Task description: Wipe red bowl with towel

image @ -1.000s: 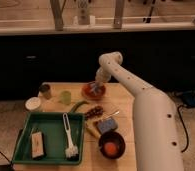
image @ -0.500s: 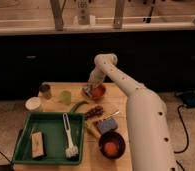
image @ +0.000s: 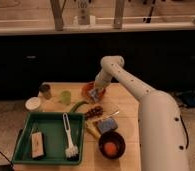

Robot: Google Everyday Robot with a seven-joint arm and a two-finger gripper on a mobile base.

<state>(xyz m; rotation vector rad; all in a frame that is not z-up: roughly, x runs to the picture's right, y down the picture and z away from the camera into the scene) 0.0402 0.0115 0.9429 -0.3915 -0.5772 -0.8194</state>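
The red bowl sits near the far edge of the wooden table, right of the green cup. My gripper reaches down from the arm onto the bowl's right front part and hides much of it. A small pale towel shows at the gripper's tip, pressed against the bowl, with the gripper shut on it.
A green tray at the front left holds a white brush and a tan block. A dark maroon bowl, a blue sponge, a green chili, a white lid and a dark can stand around.
The gripper with the towel swept left across the red bowl, then came back a little to the right and nearer. Nothing else on the table moved.
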